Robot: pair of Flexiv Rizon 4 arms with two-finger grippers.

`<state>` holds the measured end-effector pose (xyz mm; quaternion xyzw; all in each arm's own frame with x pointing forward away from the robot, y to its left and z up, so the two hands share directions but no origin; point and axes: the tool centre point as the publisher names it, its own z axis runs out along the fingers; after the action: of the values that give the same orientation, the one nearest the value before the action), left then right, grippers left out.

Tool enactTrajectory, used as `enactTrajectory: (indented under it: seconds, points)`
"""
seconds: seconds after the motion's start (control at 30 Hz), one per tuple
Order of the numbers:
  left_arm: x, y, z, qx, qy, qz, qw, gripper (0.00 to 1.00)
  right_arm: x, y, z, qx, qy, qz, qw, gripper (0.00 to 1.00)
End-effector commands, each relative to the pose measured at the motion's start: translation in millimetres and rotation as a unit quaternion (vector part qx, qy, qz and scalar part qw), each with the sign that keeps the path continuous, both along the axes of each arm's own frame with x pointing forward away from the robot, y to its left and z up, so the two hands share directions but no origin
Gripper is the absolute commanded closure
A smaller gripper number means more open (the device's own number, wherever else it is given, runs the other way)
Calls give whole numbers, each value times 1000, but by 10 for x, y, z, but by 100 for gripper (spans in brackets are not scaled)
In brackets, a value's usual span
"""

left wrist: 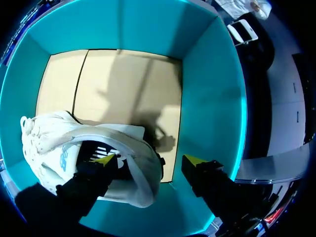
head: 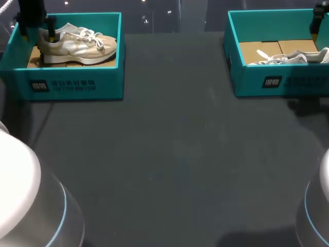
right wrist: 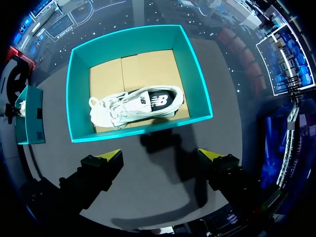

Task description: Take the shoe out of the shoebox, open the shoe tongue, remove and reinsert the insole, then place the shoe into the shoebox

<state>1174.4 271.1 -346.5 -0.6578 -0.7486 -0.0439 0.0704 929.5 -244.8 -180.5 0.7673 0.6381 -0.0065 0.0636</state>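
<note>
Looking in, I saw my left gripper [left wrist: 150, 160] spread, one finger inside the shoe [left wrist: 54, 138]; my right gripper [right wrist: 160, 154] hung spread too.

right shoe [head: 290, 56]: heel end is running off the head view's edge, at the table's far right corner.
left shoe [left wrist: 59, 143]: opening is being partly covered by one finger of the left gripper [left wrist: 150, 160].

Matt and even, dark grey, across the bench [head: 169, 154]. Smooth teal card with a faint sheen on the walls of the left shoebox [head: 72, 77] and the right shoebox [head: 308, 82]; dull bare brown cardboard on both floors. Soft beige cloth, white cord laces [head: 93, 36] and a smooth white sole [head: 77, 58] on the left shoe [head: 77, 46]; white fabric around a smooth black insole [right wrist: 159, 101] on the right shoe [right wrist: 129, 106]. Matt black casing, yellow-tipped, on the left end effector [left wrist: 150, 160].
</note>
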Motion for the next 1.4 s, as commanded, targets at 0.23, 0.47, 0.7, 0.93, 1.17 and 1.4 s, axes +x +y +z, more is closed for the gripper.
enactTrajectory:
  seconds: [0.23, 0.47, 0.7, 0.93, 1.17, 1.4]
  points:
    - [88, 23, -119, 2, 15, 9, 1000, 24, 2, -2, 2, 0, 0, 0, 1000, 0]
    - [4, 69, -182, 1, 17, 3, 1000, 25, 2, -2, 2, 0, 0, 0, 1000, 0]
    - [-18, 81, -248, 6, 16, 1, 1000, 30, 2, -2, 2, 0, 0, 0, 1000, 0]
    - [-6, 93, -263, 9, 13, 1, 1000, 80, 2, -2, 2, 0, 0, 0, 1000, 0]
    - [-28, 126, -233, 8, 10, -8, 1000, 100, 2, -2, 2, 0, 0, 0, 1000, 0]
    - [-37, 209, -136, 2, 8, -9, 1000, 100, 2, -2, 2, 0, 0, 0, 1000, 0]
